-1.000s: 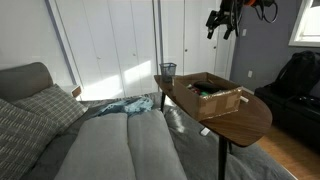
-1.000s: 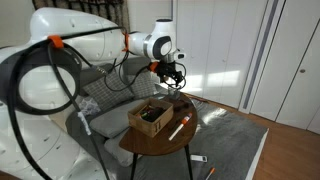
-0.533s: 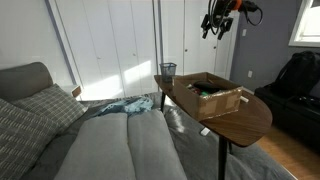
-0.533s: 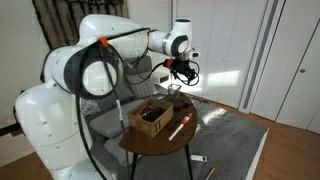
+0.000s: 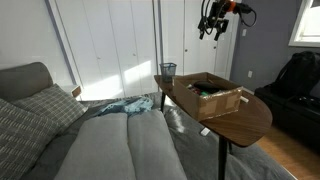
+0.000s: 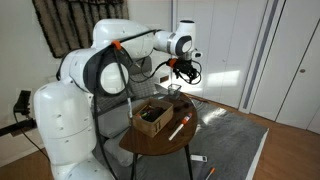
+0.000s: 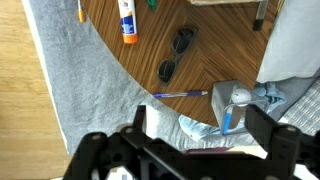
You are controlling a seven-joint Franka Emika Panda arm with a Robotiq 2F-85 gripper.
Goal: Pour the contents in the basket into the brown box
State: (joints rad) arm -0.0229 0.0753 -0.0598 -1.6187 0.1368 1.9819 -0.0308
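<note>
The basket (image 5: pixel 168 70) is a small dark wire-mesh bin standing upright at the far end of the oval table. It also shows in an exterior view (image 6: pixel 175 90). In the wrist view the basket (image 7: pixel 232 104) appears grey, with a white item and a blue item inside. The brown box (image 5: pixel 213 95) is a shallow tan cardboard box with dark items inside, mid-table; it also shows in an exterior view (image 6: pixel 152 117). My gripper (image 5: pixel 212 24) hangs high above the table, over the basket end (image 6: pixel 181 68). In the wrist view my gripper (image 7: pixel 200 130) is open and empty.
On the brown oval tabletop (image 7: pixel 150 45) lie a blue pen (image 7: pixel 180 94), dark sunglasses (image 7: pixel 175 55) and a white glue stick with an orange cap (image 7: pixel 127 22). A grey sofa (image 5: pixel 110 145) with a blue cloth (image 5: pixel 125 105) stands beside the table. White closet doors are behind.
My gripper has moved sideways at the same height, from above the box towards the basket end of the table. The basket and box have not moved.
</note>
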